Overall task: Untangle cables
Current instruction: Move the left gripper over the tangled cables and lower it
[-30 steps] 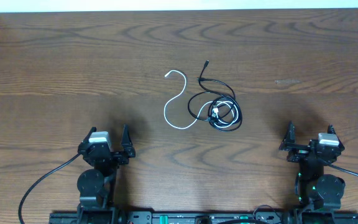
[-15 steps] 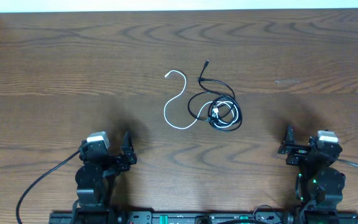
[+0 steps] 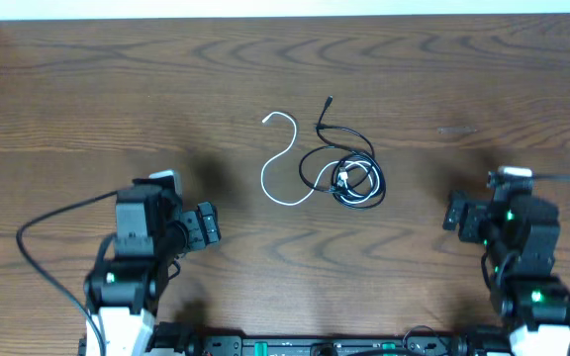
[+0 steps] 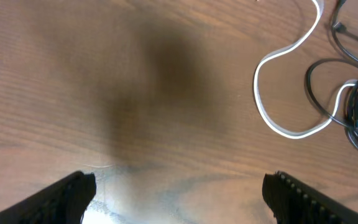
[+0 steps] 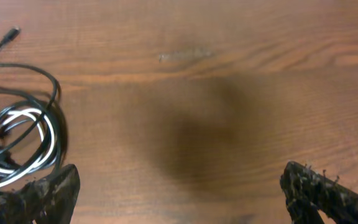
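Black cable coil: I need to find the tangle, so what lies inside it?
Inside the black cable coil sits a loop of the white cable, bunched against the black strands. Which strand passes under which is too small to tell.

We log a dark brown wood-grain table [image 3: 87, 99], with a pale strip along its far edge. Two cables lie directly on it, near the middle. The white cable [image 3: 264, 181] begins at a small plug end, hooks over, then sweeps in an S toward the right. The black cable [image 3: 321, 127] runs from its plug [image 3: 329, 100], the farthest point, down into a loose coil [image 3: 357, 184], where we see white and black strands wound together. A faint pale scuff [image 3: 458, 129] marks the wood, apart to the coil's right. Soft shadows darken the near surface on both sides.
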Robot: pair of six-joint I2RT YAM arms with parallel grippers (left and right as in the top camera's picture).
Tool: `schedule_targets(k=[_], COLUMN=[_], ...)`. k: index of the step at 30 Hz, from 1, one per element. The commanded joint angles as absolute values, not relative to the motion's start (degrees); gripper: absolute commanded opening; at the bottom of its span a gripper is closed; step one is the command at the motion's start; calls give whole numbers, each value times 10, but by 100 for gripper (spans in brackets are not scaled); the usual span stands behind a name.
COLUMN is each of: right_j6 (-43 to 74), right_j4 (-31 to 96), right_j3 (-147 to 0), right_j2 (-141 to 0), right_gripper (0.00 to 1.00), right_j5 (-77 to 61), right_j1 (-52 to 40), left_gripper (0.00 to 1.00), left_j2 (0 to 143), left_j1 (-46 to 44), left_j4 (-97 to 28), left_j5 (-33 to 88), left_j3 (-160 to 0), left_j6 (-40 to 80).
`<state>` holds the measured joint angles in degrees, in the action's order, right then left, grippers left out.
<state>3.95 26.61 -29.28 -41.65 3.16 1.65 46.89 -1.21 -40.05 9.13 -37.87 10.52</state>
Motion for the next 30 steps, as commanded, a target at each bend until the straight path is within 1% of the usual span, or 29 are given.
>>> schedule_targets(k=[1,3,5,12,18,22,24,28,30], right_j6=[34,0,-9,17,17,17,17,17,17], right_j4=[289,302,301,291,276,266,265,266,266], right_j3=[-349,-372,-391,-393,-393,-393,-393,-393,-393], right_j2=[-476,-508,-539,-545,-545,-545,-545,-545,-545], right_gripper=[99,99,99,99,99,99,99,99,99], right_j5=[19,-22,-65,-66,-114,-126,-126,-126,-126], right_j1=[18,18,18,18,18,18,18,18,18], left_gripper=[92,92,92,92,92,91,92,92,91], left_j2=[531,555,564,562,562,563,574,615,648], left_j1=[-9,-9,-9,-9,-9,-10,-12,-23,-41], left_j4=[-471,-507,-532,-535,-495,-419,-400,-410,-429], left_j5=[99,98,98,99,100,114,124,117,89], left_j3=[-460,-490,-511,-511,-511,-514,-533,-588,-626], left_j6=[106,106,106,106,106,106,106,106,106])
